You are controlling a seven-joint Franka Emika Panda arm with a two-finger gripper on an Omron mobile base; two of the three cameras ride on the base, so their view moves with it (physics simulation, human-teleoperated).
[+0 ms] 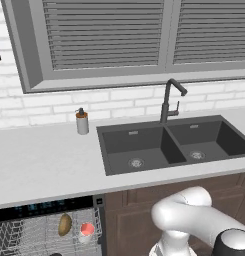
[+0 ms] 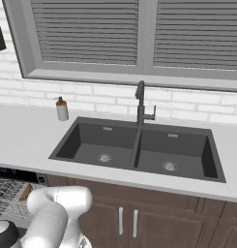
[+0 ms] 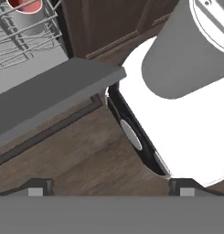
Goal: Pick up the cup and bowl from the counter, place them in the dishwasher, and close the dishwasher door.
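Note:
The dishwasher (image 1: 44, 206) stands open under the counter (image 1: 39, 165), with its wire rack pulled into sight. In the rack the brown bowl (image 1: 65, 224) stands on edge, and the white cup (image 1: 86, 231) with its red inside sits just to its right. In the hand view the cup (image 3: 25, 5) shows at the top left, over the rack wires. The dishwasher door (image 3: 49, 96) lies folded down as a flat grey slab. My gripper (image 3: 111, 187) is open, low above the wooden floor off the door's corner, with nothing between its fingers. The bowl's edge (image 2: 26, 192) peeks out past my arm.
A dark double sink (image 1: 169, 142) with a black faucet (image 1: 169, 100) is set into the counter. A grey soap dispenser (image 1: 82, 121) stands left of it by the brick wall. Brown cabinets (image 2: 139, 218) run below the sink, right of the dishwasher.

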